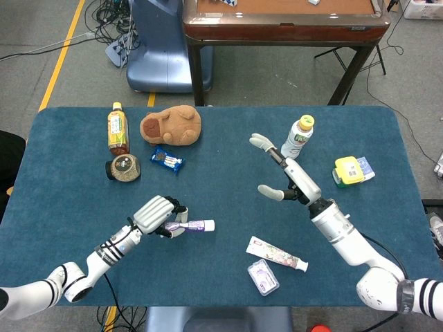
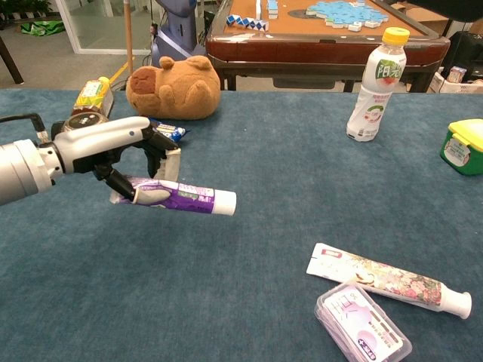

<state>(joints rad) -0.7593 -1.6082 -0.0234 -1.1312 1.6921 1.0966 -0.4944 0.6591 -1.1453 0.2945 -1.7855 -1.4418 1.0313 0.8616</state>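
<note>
Purple tube [image 2: 181, 197] in left hand [image 2: 124, 154]; grain-filled jar [image 1: 123, 167] beyond.

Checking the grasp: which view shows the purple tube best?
Chest view: the purple tube lies side-on with its white cap clear, gripped by the left hand. Head view shows it small, its rear half under the hand.

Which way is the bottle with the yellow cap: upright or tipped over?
Upright. The bottle stands on its base on the blue table, yellow cap on top; both views show this.
</note>
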